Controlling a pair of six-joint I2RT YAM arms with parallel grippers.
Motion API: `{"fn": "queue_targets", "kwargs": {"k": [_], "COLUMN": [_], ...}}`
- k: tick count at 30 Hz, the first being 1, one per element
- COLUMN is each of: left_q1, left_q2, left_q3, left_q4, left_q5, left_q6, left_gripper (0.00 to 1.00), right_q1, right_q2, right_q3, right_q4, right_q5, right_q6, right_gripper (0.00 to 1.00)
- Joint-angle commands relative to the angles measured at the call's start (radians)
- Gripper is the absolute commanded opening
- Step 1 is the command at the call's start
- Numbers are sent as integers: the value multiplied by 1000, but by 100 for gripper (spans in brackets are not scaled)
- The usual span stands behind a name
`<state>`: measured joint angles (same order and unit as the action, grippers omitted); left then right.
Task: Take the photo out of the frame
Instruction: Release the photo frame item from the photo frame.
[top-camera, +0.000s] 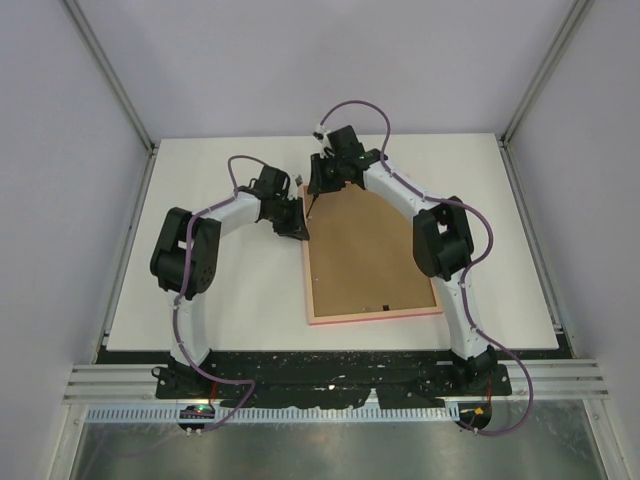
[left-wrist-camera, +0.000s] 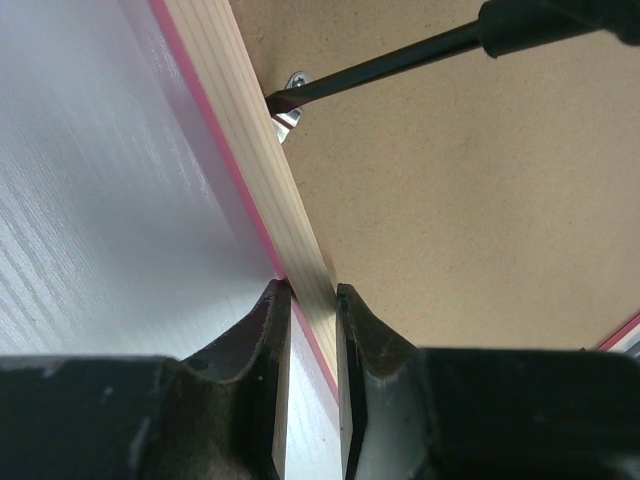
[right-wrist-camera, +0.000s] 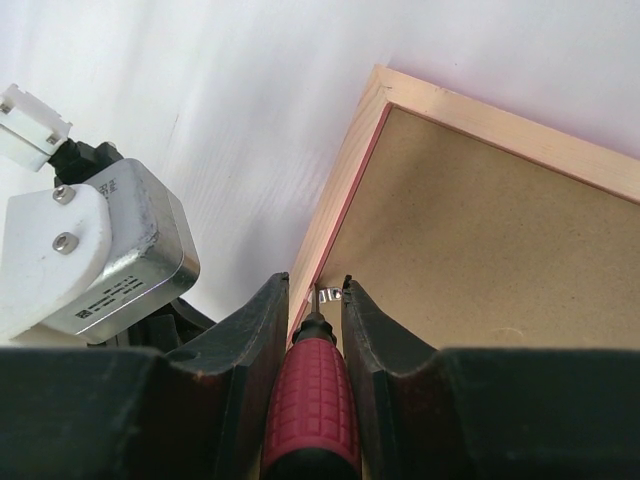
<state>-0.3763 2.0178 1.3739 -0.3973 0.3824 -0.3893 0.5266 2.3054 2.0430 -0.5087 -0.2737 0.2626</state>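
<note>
One frame (top-camera: 375, 314), one backing board (top-camera: 360, 250), one screwdriver (right-wrist-camera: 312, 400), one clip (right-wrist-camera: 328, 294)

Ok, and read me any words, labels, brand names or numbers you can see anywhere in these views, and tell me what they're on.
No text here can be read.
On the silver motor housing at the left arm's wrist: fine printed lines near its lower edge, too small and blurred to read.
On the backing board, the frame and the red screwdriver handle: no text visible.

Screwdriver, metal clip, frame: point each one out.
screwdriver (right-wrist-camera: 312, 400): right wrist view, red ribbed handle.
metal clip (left-wrist-camera: 287, 122): left wrist view, shiny tab beneath the tool tip.
frame (left-wrist-camera: 270, 170): left wrist view, pale wooden back rim.
</note>
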Motion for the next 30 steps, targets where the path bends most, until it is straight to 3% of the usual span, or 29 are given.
{"fn": "queue_targets", "kwargs": {"k": [1, 30], "left_q1": [19, 20], "left_q2": [9, 5], "left_q3": [11, 8], "left_q4": [-23, -26], "left_q5": [-56, -65], "left_q6": [33, 29], "left_gripper": [17, 16], "right_q1": [10, 13], "right_q2": [-61, -77], "right_q3": [-26, 9], "right_q4": [-71, -194], "right_q5": [19, -7], "right_q6": [-57, -85], "right_gripper": [8, 8]}}
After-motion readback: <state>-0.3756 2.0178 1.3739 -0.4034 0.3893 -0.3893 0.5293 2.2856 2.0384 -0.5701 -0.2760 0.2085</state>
